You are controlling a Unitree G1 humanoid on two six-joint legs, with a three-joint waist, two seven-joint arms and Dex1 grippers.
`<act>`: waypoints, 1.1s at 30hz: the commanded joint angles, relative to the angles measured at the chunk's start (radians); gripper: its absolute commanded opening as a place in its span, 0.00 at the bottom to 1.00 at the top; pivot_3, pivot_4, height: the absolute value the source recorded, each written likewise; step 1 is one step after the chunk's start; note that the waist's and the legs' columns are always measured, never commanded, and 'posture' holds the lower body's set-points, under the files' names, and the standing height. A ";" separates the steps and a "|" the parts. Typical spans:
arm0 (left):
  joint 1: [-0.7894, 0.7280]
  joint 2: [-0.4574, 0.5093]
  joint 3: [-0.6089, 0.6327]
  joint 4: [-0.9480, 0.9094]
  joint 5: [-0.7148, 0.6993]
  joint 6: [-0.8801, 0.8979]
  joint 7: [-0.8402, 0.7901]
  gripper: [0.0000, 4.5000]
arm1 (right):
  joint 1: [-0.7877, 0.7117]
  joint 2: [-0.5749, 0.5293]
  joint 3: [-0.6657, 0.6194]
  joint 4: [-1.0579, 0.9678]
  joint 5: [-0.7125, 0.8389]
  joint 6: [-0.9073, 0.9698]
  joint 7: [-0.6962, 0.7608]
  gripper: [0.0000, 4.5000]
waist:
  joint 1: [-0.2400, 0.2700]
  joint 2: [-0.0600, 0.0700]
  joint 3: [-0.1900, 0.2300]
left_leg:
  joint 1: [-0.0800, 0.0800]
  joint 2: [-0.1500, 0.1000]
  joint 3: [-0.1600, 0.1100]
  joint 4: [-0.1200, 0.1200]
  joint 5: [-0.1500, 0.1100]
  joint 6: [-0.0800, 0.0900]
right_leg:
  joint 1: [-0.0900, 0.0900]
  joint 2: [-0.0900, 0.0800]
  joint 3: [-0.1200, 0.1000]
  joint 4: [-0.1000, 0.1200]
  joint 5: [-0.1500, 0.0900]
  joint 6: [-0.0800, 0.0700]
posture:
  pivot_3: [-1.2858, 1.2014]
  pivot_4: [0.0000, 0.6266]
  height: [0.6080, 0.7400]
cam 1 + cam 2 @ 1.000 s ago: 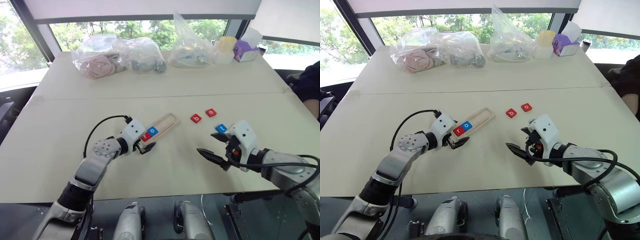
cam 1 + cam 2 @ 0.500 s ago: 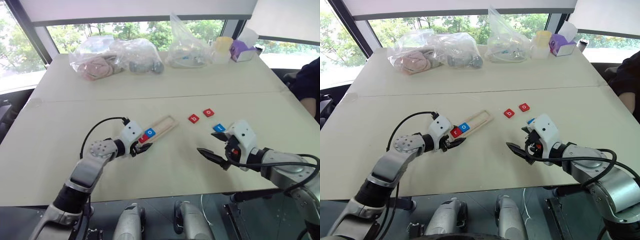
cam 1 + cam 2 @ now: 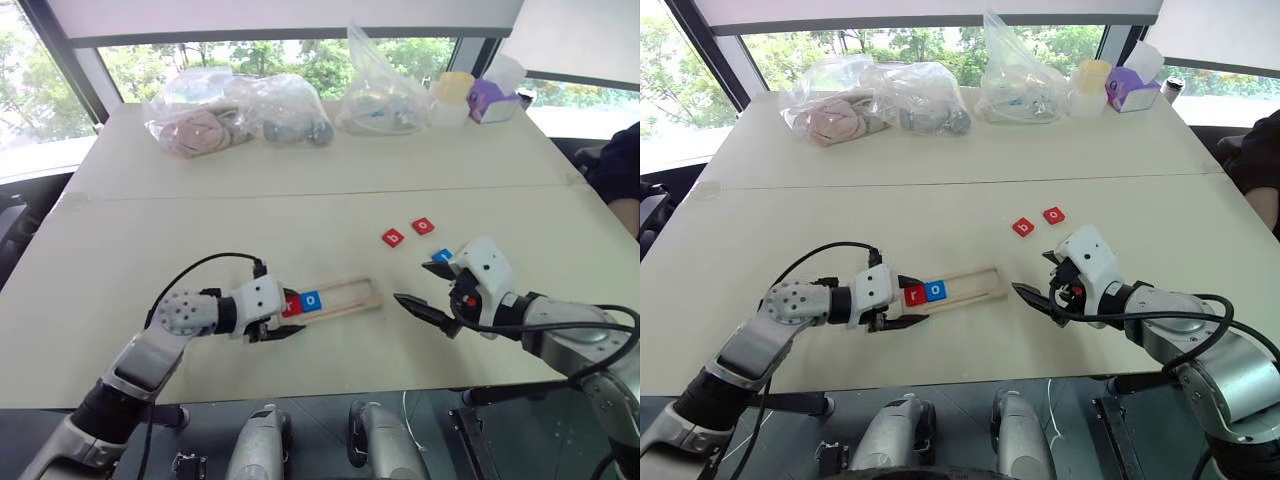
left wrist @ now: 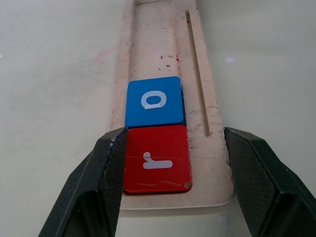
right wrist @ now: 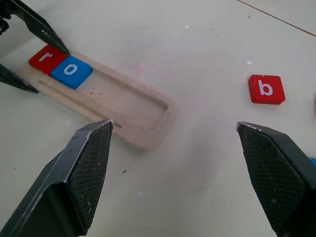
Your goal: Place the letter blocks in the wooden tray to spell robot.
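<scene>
The wooden tray (image 3: 345, 297) lies nearly level across the table in front of me. A red r block (image 4: 157, 159) and a blue o block (image 4: 153, 100) sit side by side in its left end. My left gripper (image 3: 283, 315) is shut on that end of the tray, one finger (image 4: 101, 182) against each long side. A red b block (image 3: 393, 238) and a red o block (image 3: 423, 226) lie loose on the table beyond the tray's right end. A blue block (image 3: 443, 256) lies just behind my right gripper (image 3: 412, 283), which hovers open and empty to the right of the tray.
Several clear plastic bags (image 3: 235, 112) with contents, a yellow-lidded container (image 3: 452, 95) and a purple tissue box (image 3: 490, 100) line the far side of the table. A person's arm (image 3: 618, 165) is at the right edge. A seam (image 3: 300, 190) crosses the tabletop.
The left gripper closed on the tray's left end and pulled it toward me, swinging it from a diagonal to nearly level. The right gripper stayed still.
</scene>
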 commanded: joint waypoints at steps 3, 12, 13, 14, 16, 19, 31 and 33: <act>0.012 0.013 -0.017 0.000 -0.014 -0.045 -0.076 0.55 | -0.013 -0.007 -0.005 -0.025 -0.003 -0.014 0.003 0.91 | 0.000 0.000 0.000 | 0.000 0.000 0.000 0.000 0.000 0.000 | 0.000 0.000 0.000 0.000 0.000 0.000 | 0.52 0.24 1.00; 0.014 0.019 -0.014 0.079 0.011 -0.110 -0.103 0.55 | -0.019 -0.005 0.002 -0.025 -0.010 -0.013 0.004 0.91 | 0.000 0.000 0.000 | 0.000 0.000 0.000 0.000 0.000 0.000 | 0.000 0.000 0.000 0.000 0.000 0.000 | 0.52 0.24 1.00; 0.012 0.018 -0.014 0.085 0.013 -0.115 -0.102 0.55 | -0.020 -0.006 0.002 -0.023 -0.010 -0.014 0.006 0.91 | 0.000 0.000 0.000 | 0.000 0.000 0.000 0.000 0.000 0.000 | 0.000 0.000 0.000 0.000 0.000 0.000 | 0.52 0.24 1.00; 0.011 0.019 -0.013 0.091 0.015 -0.120 -0.102 0.55 | -0.021 -0.005 0.003 -0.022 -0.011 -0.015 0.006 0.91 | 0.000 0.000 0.000 | 0.000 0.000 0.000 0.000 0.000 0.000 | 0.000 0.000 0.000 0.000 0.000 0.000 | 0.52 0.24 1.00; 0.005 0.018 -0.011 0.101 0.019 -0.131 -0.100 0.55 | -0.023 -0.005 0.004 -0.018 -0.012 -0.017 0.007 0.91 | 0.000 0.000 0.000 | 0.000 0.001 0.000 0.000 0.000 0.000 | 0.000 0.000 0.000 0.000 0.000 0.000 | 0.52 0.24 1.00; 0.002 0.017 -0.008 0.109 0.020 -0.136 -0.100 0.55 | -0.027 -0.003 0.009 -0.016 -0.015 -0.019 0.007 0.91 | -0.001 0.000 0.000 | 0.000 0.001 0.000 0.000 0.000 0.000 | 0.000 0.000 0.000 0.000 0.000 0.000 | 0.52 0.24 1.00; 0.022 0.019 0.016 0.079 -0.014 -0.105 -0.107 0.98 | -0.037 -0.004 0.026 -0.008 -0.023 -0.024 0.021 0.91 | -0.001 0.000 0.000 | 0.001 0.001 0.000 0.000 0.000 0.000 | 0.000 0.000 0.000 0.000 0.000 0.000 | 0.52 0.24 1.00; 0.027 0.016 0.040 0.056 -0.052 -0.097 -0.114 0.98 | -0.048 0.002 0.030 -0.001 -0.025 -0.028 0.021 0.91 | -0.002 0.000 0.000 | 0.001 0.001 0.001 0.000 0.000 0.000 | 0.000 0.000 0.000 0.000 0.000 0.000 | 0.52 0.24 1.00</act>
